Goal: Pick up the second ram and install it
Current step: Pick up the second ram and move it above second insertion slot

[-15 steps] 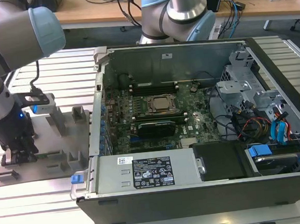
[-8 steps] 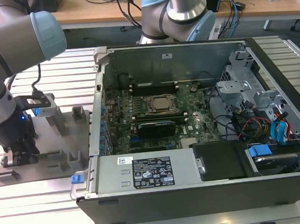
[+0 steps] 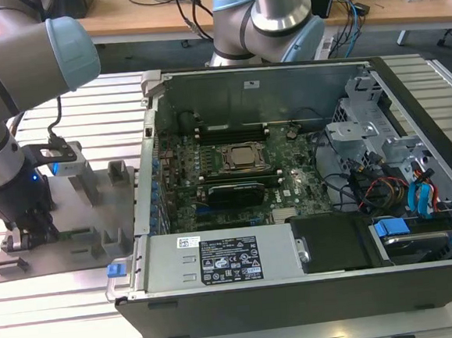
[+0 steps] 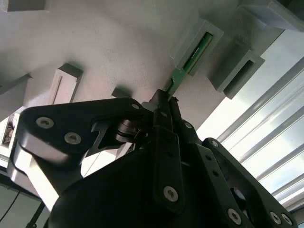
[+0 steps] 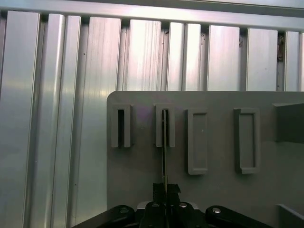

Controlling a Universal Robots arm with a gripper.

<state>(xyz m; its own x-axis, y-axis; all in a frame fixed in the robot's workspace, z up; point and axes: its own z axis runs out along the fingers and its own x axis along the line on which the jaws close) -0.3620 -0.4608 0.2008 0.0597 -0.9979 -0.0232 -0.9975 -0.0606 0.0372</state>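
Observation:
The second ram (image 4: pixel 190 59) is a thin green stick standing on edge in a slot of the grey holder tray (image 4: pixel 118 42). In the first wrist view the second ram (image 5: pixel 164 142) shows edge-on, running from a slot in the tray (image 5: pixel 142 166) down to my gripper (image 5: pixel 166 188). My gripper (image 4: pixel 164 98) is shut on the stick's near end, one black finger on each flat side. In the exterior view my gripper (image 3: pixel 33 229) is low over the tray (image 3: pixel 97 218), at the exterior view's left of the open computer case (image 3: pixel 282 290).
The green motherboard (image 3: pixel 233 164) lies inside the case with its processor socket in the middle. Cables and blue drive brackets (image 3: pixel 416 201) crowd the case's right side. Further empty slots and blocks (image 5: pixel 244 140) stand on the tray. The ribbed metal table (image 5: pixel 57 118) surrounds it.

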